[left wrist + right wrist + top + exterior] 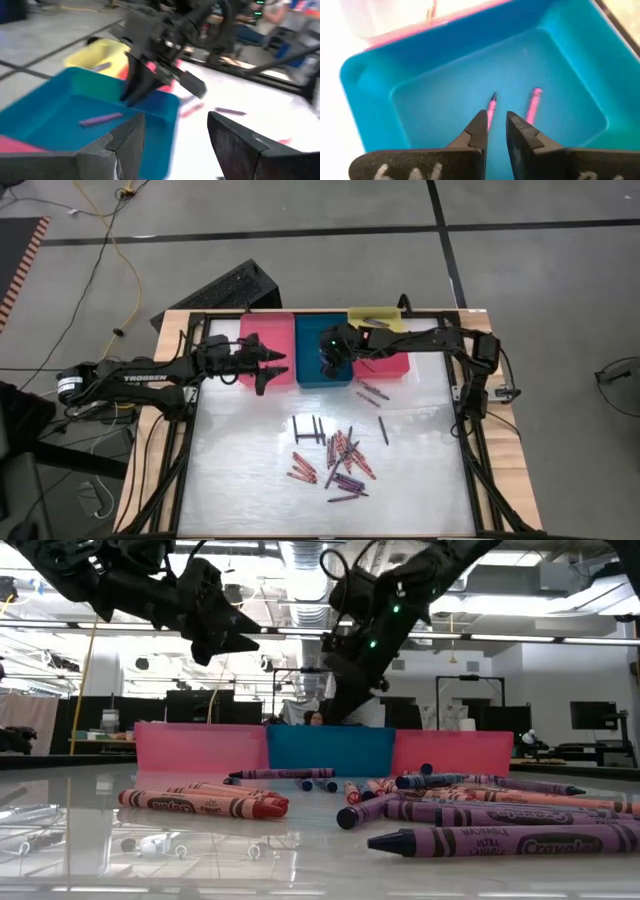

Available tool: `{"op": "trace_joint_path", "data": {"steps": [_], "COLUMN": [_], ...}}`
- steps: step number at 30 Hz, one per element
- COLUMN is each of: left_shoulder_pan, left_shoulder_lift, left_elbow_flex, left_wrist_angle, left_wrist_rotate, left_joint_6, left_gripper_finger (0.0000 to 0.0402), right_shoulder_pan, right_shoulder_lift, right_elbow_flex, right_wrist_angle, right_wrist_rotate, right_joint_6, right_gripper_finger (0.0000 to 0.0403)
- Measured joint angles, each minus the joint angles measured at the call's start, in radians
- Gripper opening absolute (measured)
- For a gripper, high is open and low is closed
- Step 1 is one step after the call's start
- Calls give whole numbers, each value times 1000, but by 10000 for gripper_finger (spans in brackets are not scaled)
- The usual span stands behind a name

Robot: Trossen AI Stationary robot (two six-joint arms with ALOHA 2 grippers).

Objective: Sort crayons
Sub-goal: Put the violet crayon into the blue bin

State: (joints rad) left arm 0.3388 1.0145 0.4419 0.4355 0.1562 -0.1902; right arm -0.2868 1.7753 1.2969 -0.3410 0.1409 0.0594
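Observation:
Several crayons (338,458) in red, pink, purple and dark blue lie scattered on the white table top; in the low view they lie close by (470,812). My right gripper (495,116) hangs over the teal tray (322,352), pointing down into it, slightly open with nothing between its fingers. Two pinkish crayons (534,104) lie on the tray's floor below it; one (491,106) runs partly behind a fingertip. My left gripper (175,145) stands open above the pink tray (262,338), held about level and empty.
A red tray (390,364) stands right of the teal one, and behind it a yellow tray (376,320) holds a crayon (102,66). A black frame (470,430) borders the table. Loose crayons (372,392) lie near the red tray.

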Motion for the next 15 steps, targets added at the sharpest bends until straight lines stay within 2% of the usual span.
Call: {"op": "trace_joint_path", "data": {"steps": [3, 7, 11, 15], "left_shoulder_pan": [-57, -164, -274, -368], "left_shoulder_lift": [0, 0, 0, 0], "left_elbow_flex": [0, 0, 0, 0], "left_wrist_angle": [1, 0, -10, -17], "left_wrist_rotate": [54, 73, 20, -83], "left_joint_6": [-17, -25, -37, -38], "left_gripper_finger": [204, 204, 204, 204], "right_shoulder_pan": [48, 142, 251, 363], "right_shoulder_lift": [-44, -110, -157, -172], "right_elbow_flex": [10, 12, 11, -9], "right_wrist_angle": [-51, -161, -351, -539], "right_wrist_rotate": [9, 92, 217, 311], "right_joint_6": [25, 86, 221, 448], "right_gripper_finger": [67, 67, 67, 67]}}
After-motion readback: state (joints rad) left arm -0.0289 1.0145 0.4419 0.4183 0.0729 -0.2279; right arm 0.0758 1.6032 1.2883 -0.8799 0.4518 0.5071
